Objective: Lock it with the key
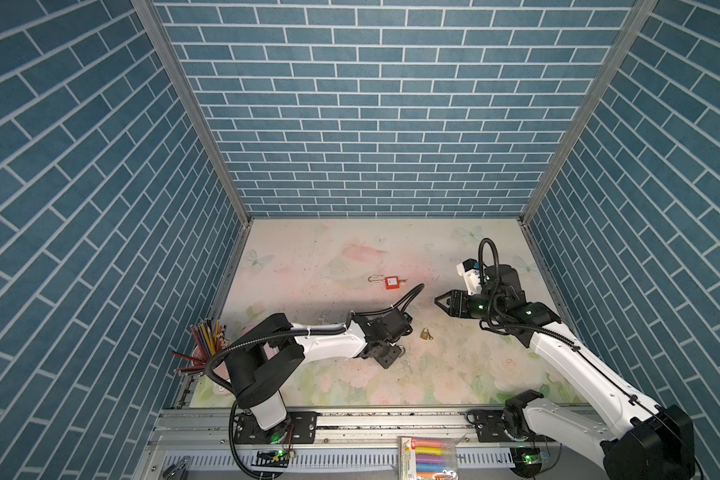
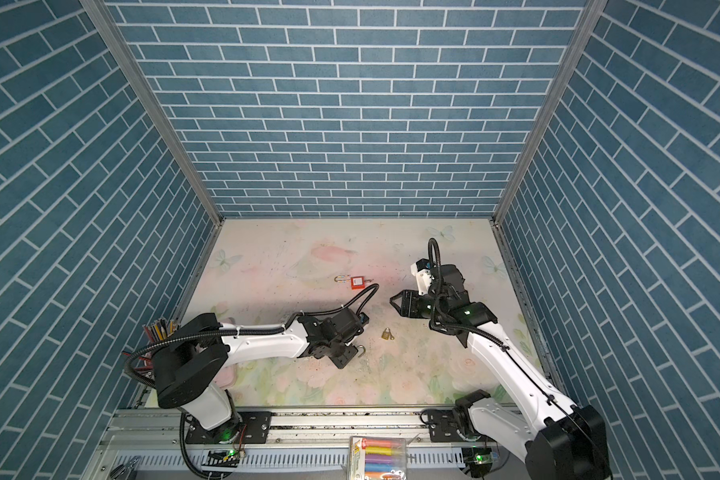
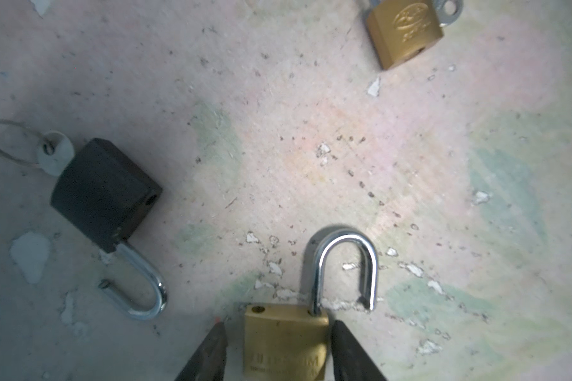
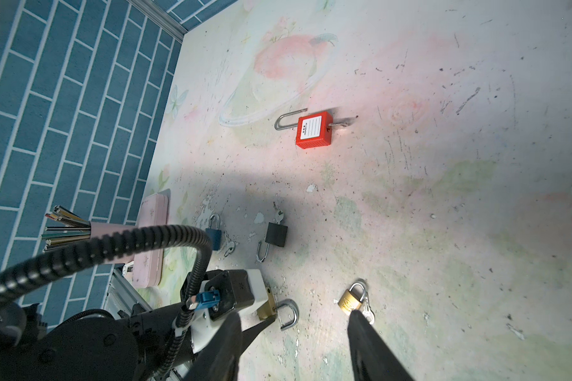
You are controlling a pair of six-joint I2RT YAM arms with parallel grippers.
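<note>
Lock: brass padlock [image 3: 286, 339] flat on the surface [image 3: 311, 148], shackle [image 3: 344, 264] turned away from its hole; key not visible.
Left pincer [image 3: 278, 325]: astride the body, narrow gap on one side, not yet clamped.
Step, likely: close squarely on the flanks, clear of the shackle.
Left arm: stretched low, wrist pitched down.
Right pincer [image 4: 294, 312]: wide, empty, raised nearby.

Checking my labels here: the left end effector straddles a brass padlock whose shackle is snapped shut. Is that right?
Not quite. The shackle is open: its free end is out of the body, as the left wrist view shows. The rest stands: the left end effector straddles the brass padlock.
</note>
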